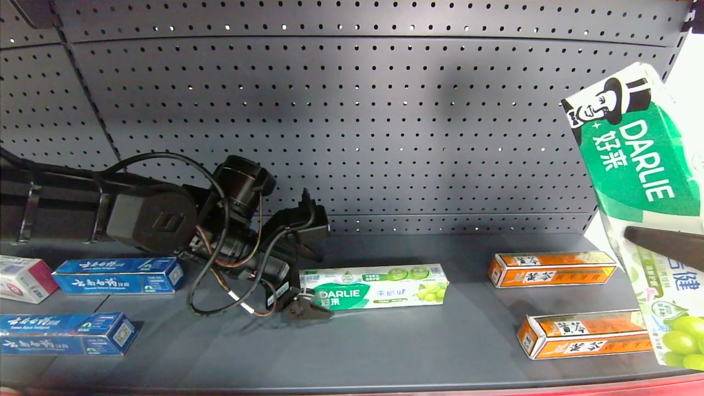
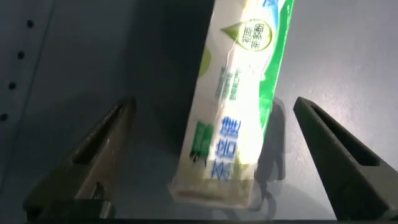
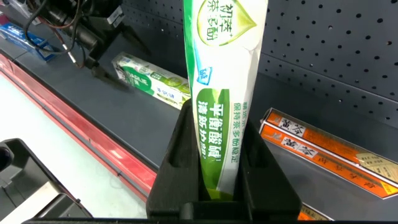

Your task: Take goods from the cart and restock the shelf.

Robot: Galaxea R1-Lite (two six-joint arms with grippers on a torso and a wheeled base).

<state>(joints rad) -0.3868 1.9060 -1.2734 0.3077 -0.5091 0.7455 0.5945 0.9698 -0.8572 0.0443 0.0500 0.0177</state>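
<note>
A green-and-white toothpaste box (image 1: 379, 287) (image 2: 230, 124) lies flat in the middle of the grey shelf (image 1: 385, 352). My left gripper (image 1: 314, 264) (image 2: 214, 106) is at the box's left end, open, with one finger on each side of the end and a gap to both. At the far right my right gripper (image 3: 221, 155) is shut on a second green-and-white toothpaste box (image 1: 632, 159) (image 3: 224, 74). That box is held upright above the shelf's right part, and one dark finger (image 1: 665, 239) crosses it.
Two blue boxes (image 1: 118, 275) (image 1: 66, 333) and a pink-and-white box (image 1: 25, 278) lie on the shelf's left. Two orange boxes (image 1: 553, 268) (image 1: 586, 333) lie on its right. A pegboard wall (image 1: 357, 121) closes the back and a red strip (image 1: 605, 385) edges the front.
</note>
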